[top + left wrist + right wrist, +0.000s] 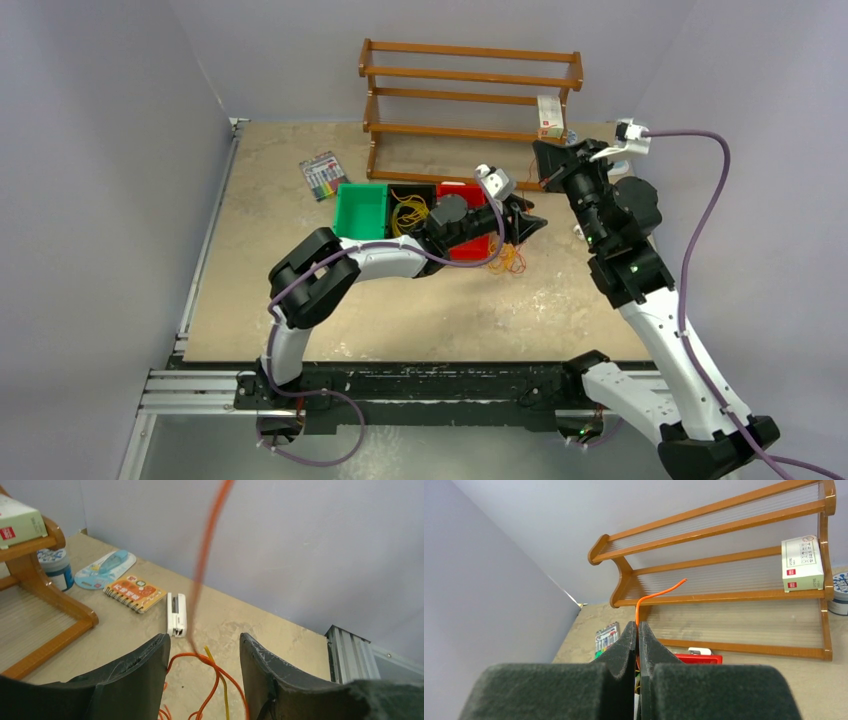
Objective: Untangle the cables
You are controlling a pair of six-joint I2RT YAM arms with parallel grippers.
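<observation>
The right tool [638,630] is clenched on one orange cable [659,594], held high near the red bin [465,191], probably to draw it free of the cables [512,262] heaped on the counter [300,300] beside that bin. The left tool [205,645], released, straddles the strand over the heap.

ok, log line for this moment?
left gripper: open, orange strand running up between jaws | right gripper: shut on orange cable | tangle: orange and yellow, on table under left gripper
</observation>
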